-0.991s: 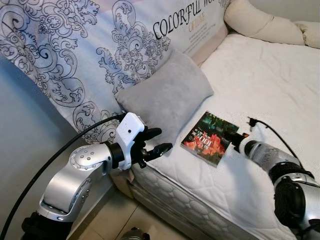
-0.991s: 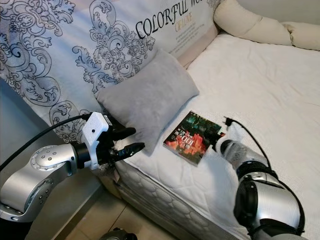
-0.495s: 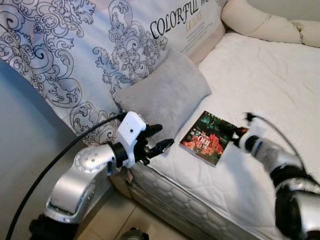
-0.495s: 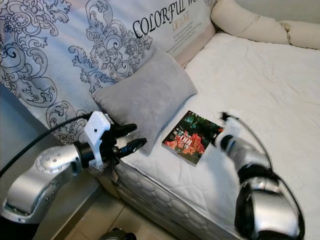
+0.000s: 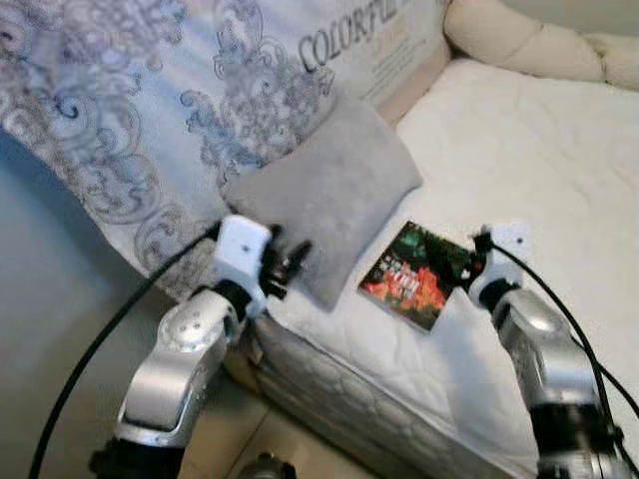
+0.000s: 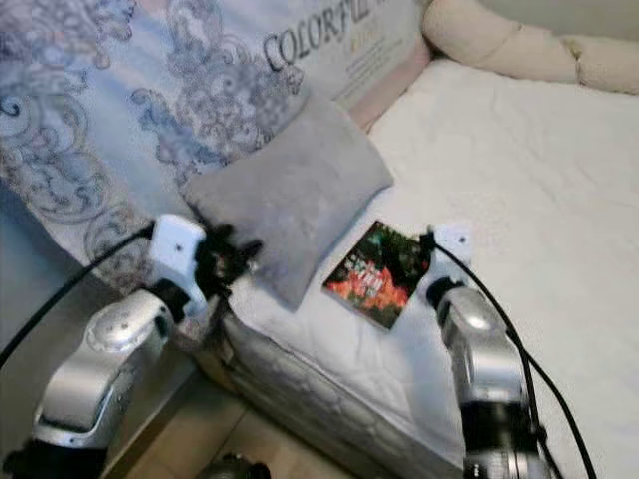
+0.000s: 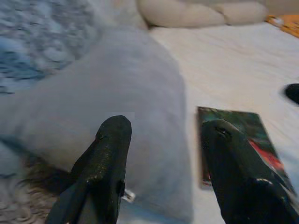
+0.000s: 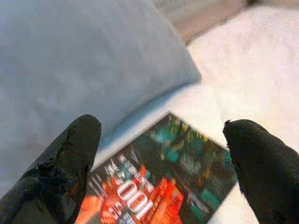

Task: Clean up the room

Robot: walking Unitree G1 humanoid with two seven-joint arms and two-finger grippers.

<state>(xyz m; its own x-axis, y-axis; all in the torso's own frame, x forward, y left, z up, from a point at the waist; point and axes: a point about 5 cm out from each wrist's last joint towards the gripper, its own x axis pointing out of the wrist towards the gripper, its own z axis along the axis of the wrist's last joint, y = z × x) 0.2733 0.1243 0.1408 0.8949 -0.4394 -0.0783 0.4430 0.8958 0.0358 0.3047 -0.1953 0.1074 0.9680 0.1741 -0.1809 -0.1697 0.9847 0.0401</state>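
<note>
A grey pillow (image 5: 324, 195) leans on the bed's patterned cover. Just right of it a book (image 5: 414, 274) with a red and green cover lies flat on the white mattress (image 5: 559, 150). My left gripper (image 5: 290, 261) is at the pillow's lower left corner, open, its fingers (image 7: 110, 149) pointing at the pillow (image 7: 117, 93) with nothing between them. My right gripper (image 8: 163, 126) hovers open at the book's (image 8: 163, 186) right edge, jaws spread wide over the cover. The book (image 7: 259, 144) also lies past my left fingers.
A pale blue patterned cover (image 5: 150, 90) with lettering drapes over the bed's left side. Cream pillows (image 5: 519, 45) lie at the bed's far end. Tiled floor (image 5: 230, 439) runs below the mattress edge. An orange item (image 7: 285, 23) lies far back on the bed.
My left gripper has moved in to the pillow's corner. My right arm has lifted, bringing its gripper over the book's right edge. The book and pillow have not moved.
</note>
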